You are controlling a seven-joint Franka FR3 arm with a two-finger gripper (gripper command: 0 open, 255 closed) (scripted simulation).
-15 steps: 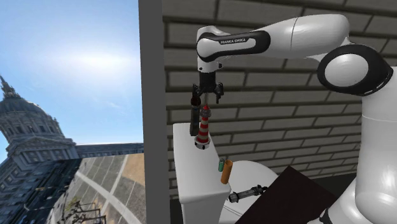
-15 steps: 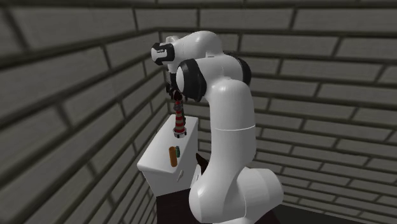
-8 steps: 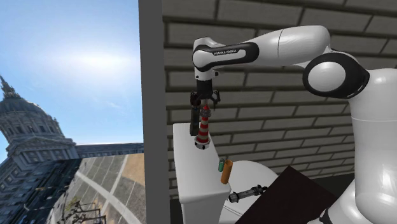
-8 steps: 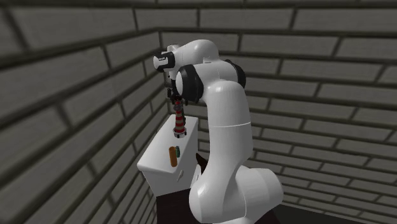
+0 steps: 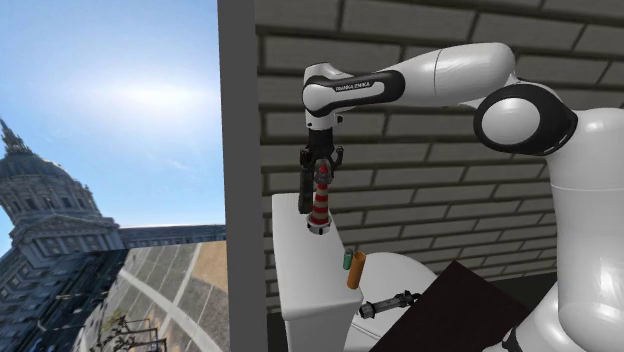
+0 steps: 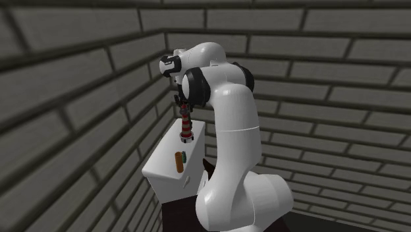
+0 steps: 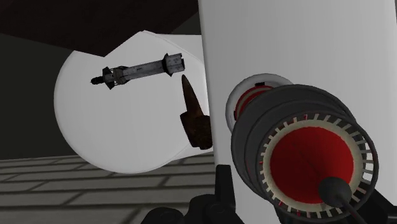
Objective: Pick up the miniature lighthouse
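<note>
One red-and-white striped miniature lighthouse (image 5: pixel 318 205) stood upright on the lid of a white toilet tank (image 5: pixel 295 270). The black gripper (image 5: pixel 321 165) hung about its top, and whether it gripped could not be told. One brown cylinder (image 5: pixel 354 271) rested on the tank, and one dark grey tool (image 5: pixel 388 302) lay on the toilet lid (image 7: pixel 114 127).

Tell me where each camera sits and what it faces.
Shoulder view: beside the stand, facing the brick wall; arm and claw at the top of the lighthouse, on the white tank.
Second exterior view: behind the arm, facing the wall corner; the arm stands mid-picture.
Wrist view: on the hand, looking down the lighthouse; part of the claw shows.
Shared: both exterior views show lighthouse, tank and arm.
</note>
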